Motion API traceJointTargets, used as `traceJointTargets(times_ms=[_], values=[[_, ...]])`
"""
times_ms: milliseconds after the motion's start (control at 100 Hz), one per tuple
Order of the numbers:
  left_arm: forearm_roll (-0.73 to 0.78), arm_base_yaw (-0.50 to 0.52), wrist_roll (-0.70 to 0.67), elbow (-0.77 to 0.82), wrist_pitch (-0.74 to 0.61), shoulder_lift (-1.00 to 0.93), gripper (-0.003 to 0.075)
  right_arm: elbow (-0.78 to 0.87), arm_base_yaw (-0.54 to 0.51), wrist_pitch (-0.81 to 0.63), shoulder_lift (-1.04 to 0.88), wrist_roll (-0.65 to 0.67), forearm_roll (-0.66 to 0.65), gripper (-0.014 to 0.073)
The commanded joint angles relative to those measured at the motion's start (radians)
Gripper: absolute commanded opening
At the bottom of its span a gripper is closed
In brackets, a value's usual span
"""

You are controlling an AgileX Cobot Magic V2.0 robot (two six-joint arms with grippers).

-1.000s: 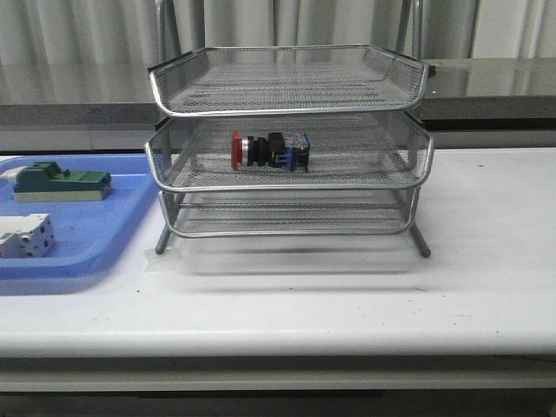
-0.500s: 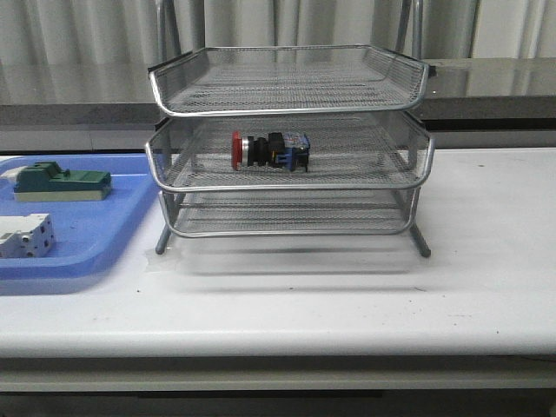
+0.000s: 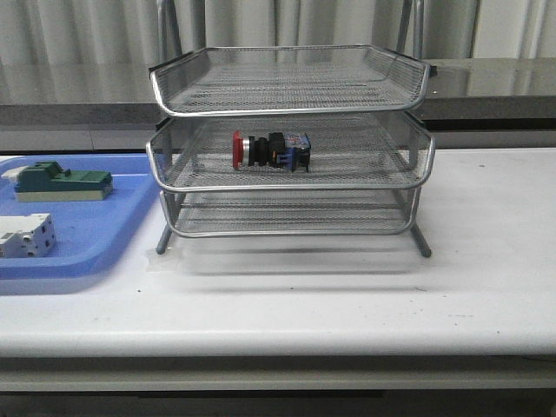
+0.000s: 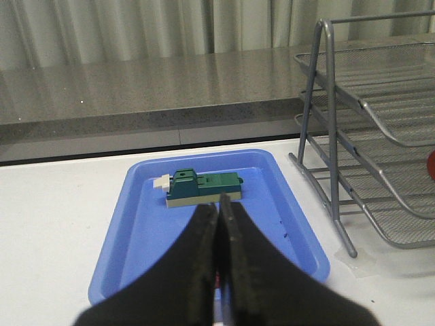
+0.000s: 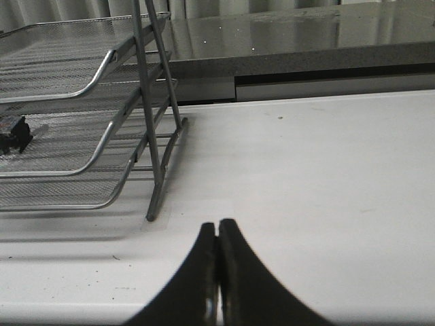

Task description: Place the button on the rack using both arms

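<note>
The button (image 3: 270, 150), with red cap, black body and blue rear block, lies on its side in the middle tray of the silver wire-mesh rack (image 3: 289, 184). Its dark rear end shows at the edge of the right wrist view (image 5: 13, 134), its red cap at the edge of the left wrist view (image 4: 431, 166). My left gripper (image 4: 218, 205) is shut and empty above the blue tray, left of the rack (image 4: 380, 156). My right gripper (image 5: 217, 227) is shut and empty over the bare table, right of the rack (image 5: 102, 115). Neither gripper shows in the front view.
A blue plastic tray (image 3: 104, 239) lies left of the rack, holding a green block (image 3: 61, 182) and a white block (image 3: 26, 235). The green block also shows in the left wrist view (image 4: 204, 187). A grey counter and curtains run behind the white table.
</note>
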Motion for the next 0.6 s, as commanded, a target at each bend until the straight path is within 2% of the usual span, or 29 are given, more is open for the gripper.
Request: traceJointTargets(times_ms=[0,170,590], values=[[0.005,-0.008,-0.041,0.017,-0.13,0.008,-0.002,-0.013,-0.003,-0.082,-0.021,-0.001,-0.007,-0.006],[0.005,-0.008,-0.042,0.095,-0.157,-0.012,-0.002,-0.013,-0.003,-0.082,-0.021,-0.001,-0.007,-0.006],[-0.007,0.031,-0.044,0.21,-0.133,-0.239,-0.002,-0.013,-0.003,-0.082,-0.021,-0.001,-0.007,-0.006]])
